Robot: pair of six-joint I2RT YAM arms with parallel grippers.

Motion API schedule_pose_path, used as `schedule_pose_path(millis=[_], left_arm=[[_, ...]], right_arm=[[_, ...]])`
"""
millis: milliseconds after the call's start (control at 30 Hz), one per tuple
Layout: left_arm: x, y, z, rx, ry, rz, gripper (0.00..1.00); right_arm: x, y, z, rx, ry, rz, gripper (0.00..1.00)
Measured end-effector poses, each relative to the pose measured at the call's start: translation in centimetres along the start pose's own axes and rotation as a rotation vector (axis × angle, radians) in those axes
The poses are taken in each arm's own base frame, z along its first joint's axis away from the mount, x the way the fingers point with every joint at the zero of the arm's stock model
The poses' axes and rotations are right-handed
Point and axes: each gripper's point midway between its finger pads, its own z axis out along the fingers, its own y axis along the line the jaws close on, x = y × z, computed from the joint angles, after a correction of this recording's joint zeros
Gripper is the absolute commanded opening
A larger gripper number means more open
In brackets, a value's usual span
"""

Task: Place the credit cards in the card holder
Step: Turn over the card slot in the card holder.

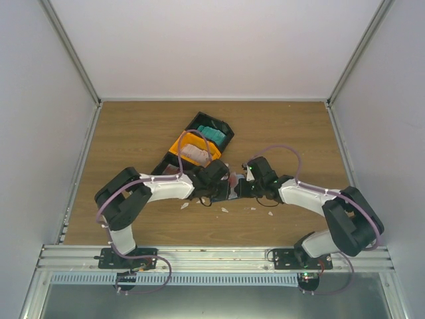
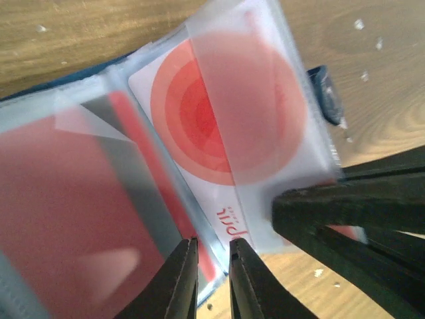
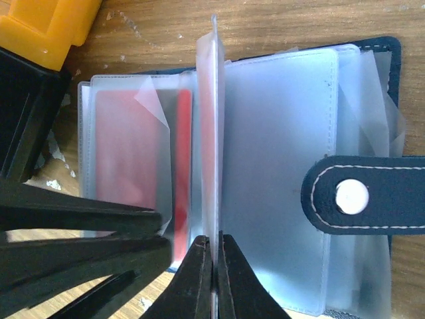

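Note:
The navy card holder (image 1: 232, 189) lies open between both grippers; its clear sleeves (image 3: 279, 173) and snap tab (image 3: 372, 196) show in the right wrist view. My right gripper (image 3: 214, 242) is shut on one clear sleeve (image 3: 214, 133), holding it upright and edge-on. That sleeve holds a white credit card with a red blotch (image 2: 226, 113). A red-looking card (image 3: 129, 153) sits in the left sleeve. My left gripper (image 2: 212, 249) is slightly open at the holder's near edge, its fingers (image 3: 80, 222) lying over the left sleeve. The right gripper's fingers (image 2: 319, 206) show in the left wrist view.
A black bin with teal cards (image 1: 214, 133) and an orange bin with pale cards (image 1: 192, 151) stand just behind the holder, with another black bin (image 1: 169, 166) beside the left arm. Small white scraps (image 1: 224, 210) lie on the wooden table (image 1: 133, 133) in front.

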Motion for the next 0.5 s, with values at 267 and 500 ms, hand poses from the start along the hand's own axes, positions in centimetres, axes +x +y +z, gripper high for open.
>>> schedule_pose_path(millis=[267,500], left_arm=[[-3.2,-1.6,-5.2,0.020,-0.153,0.048,0.40],[-6.5,-1.8,-11.8,-0.013,-0.348,0.078,0.70]], right_arm=[[-0.1,-0.6,-0.4,0.043,-0.003,-0.031,0.01],[-0.2,-1.7,-1.1,0.127,0.005,-0.060,0.01]])
